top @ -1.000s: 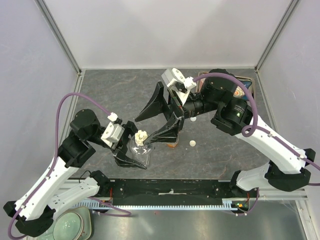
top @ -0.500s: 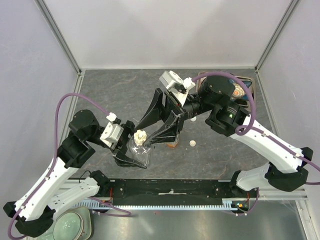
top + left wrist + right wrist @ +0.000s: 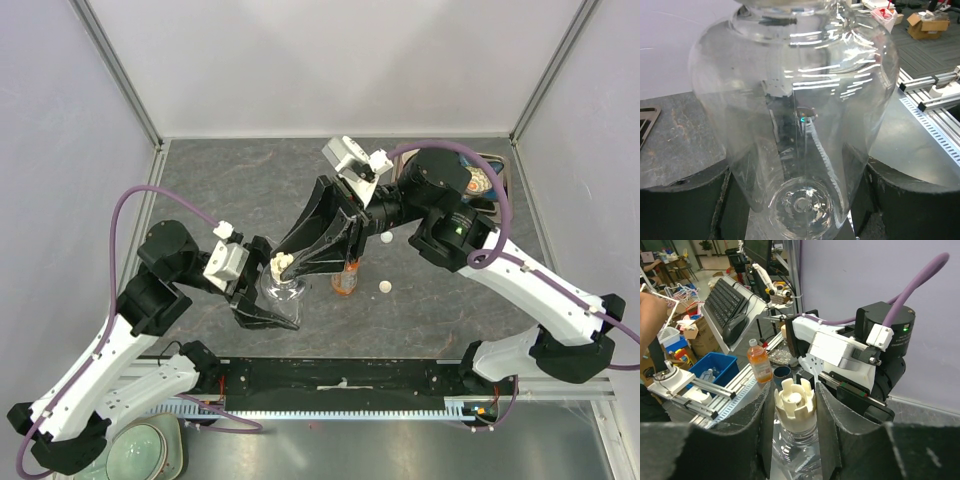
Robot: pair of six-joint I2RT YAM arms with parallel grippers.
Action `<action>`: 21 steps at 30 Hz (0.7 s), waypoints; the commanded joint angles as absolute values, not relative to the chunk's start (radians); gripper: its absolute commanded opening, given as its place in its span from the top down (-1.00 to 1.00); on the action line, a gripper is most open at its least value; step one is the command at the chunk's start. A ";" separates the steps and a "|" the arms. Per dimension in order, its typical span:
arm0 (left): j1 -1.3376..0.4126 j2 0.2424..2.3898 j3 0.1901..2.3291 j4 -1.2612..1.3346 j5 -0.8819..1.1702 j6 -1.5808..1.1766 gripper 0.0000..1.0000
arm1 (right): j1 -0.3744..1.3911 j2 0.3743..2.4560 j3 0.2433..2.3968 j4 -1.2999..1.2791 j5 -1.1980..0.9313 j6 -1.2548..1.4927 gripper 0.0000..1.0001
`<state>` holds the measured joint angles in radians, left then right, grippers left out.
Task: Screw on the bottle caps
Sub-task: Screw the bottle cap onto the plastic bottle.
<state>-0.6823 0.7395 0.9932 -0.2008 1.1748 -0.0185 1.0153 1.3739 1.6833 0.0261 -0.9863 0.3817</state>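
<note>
Grey stone-patterned tabletop [image 3: 240, 190] carries an orange bottle [image 3: 345, 282] whose label is too small to read, and just left of it the left gripper [image 3: 268, 300] clamps the clear bottle [image 3: 795, 115] while the right gripper [image 3: 288, 266] pinches, fingers narrowed, the white cap [image 3: 794, 401] on its neck.

Grey mottled tabletop [image 3: 230, 190] enclosed by white walls [image 3: 340, 60].

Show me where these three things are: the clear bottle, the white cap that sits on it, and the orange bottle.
clear bottle [image 3: 795, 100], left wrist view, on its transparent side wall.
white cap [image 3: 794, 402], right wrist view, on its ribbed top.
orange bottle [image 3: 344, 284], top view, on its orange body.
</note>
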 commanded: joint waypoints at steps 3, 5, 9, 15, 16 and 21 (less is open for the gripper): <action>-0.669 0.744 1.003 -0.138 0.994 -0.064 0.95 | 1.022 1.364 1.692 -0.106 -0.957 0.302 0.45; -0.666 0.744 1.017 -0.140 0.957 -0.060 0.95 | 1.022 1.365 1.703 -0.205 -0.893 0.236 0.51; -0.660 0.738 1.038 -0.161 0.757 -0.019 0.93 | 1.022 1.358 1.689 -0.342 -0.731 0.153 0.71; -0.649 0.729 1.054 -0.187 0.429 0.029 0.92 | 1.026 1.335 1.622 -0.380 -0.372 0.176 1.00; -0.647 0.727 1.055 -0.190 0.399 0.031 0.91 | 1.031 1.336 1.618 -0.387 -0.323 0.187 1.00; -0.635 0.721 1.068 -0.206 0.202 0.035 0.86 | 1.136 1.373 1.630 -0.437 0.102 0.227 1.00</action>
<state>-0.6605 0.7326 0.9920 -0.3084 0.5095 0.0315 1.0351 1.3151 1.6531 -0.2211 -0.2413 0.1963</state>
